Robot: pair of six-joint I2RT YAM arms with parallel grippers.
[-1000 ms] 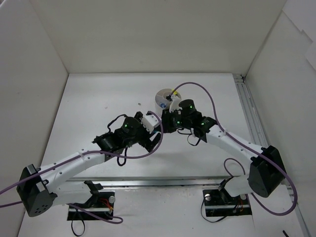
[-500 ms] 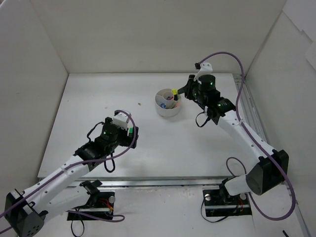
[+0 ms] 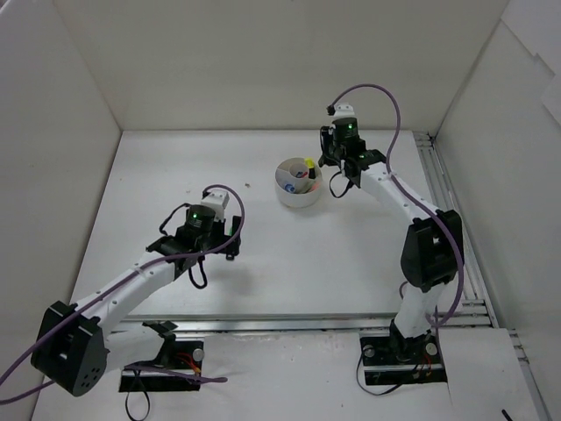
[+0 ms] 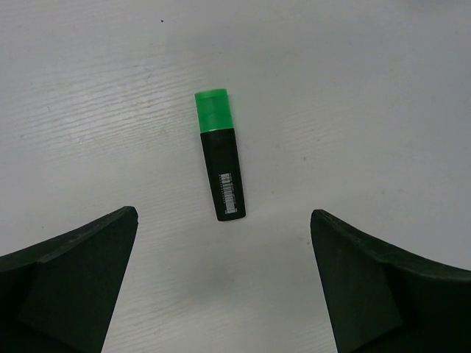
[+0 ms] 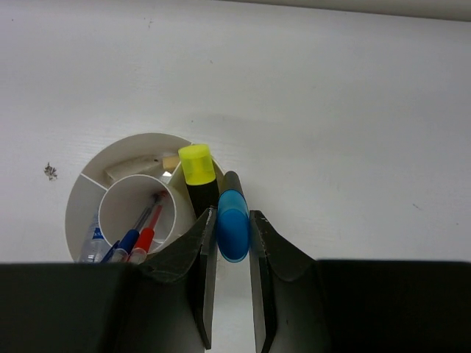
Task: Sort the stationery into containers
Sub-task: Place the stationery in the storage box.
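Observation:
My right gripper (image 5: 232, 215) is shut on a blue-capped black highlighter (image 5: 233, 234). It holds it tilted just over the right rim of the round white tub (image 5: 73, 213). The tub holds a yellow-capped highlighter (image 5: 196, 165), blue and red pens (image 5: 140, 237), a clear tube (image 5: 92, 243) and a beige piece (image 5: 132, 168). My left gripper (image 4: 223, 215) is open above a green-capped black highlighter (image 4: 221, 158) that lies flat on the table between and ahead of the fingers. In the top view the tub (image 3: 282, 195) is at the back centre, the right gripper (image 3: 324, 165) beside it and the left gripper (image 3: 213, 237) at the left middle.
White walls close the table on the left, back and right. A metal rail (image 3: 443, 210) runs along the right side. Purple cables loop over both arms.
Both grippers were together at the table's middle a second ago. The left arm has drawn back left and the green highlighter now lies on the table. The right arm has swung to the tub.

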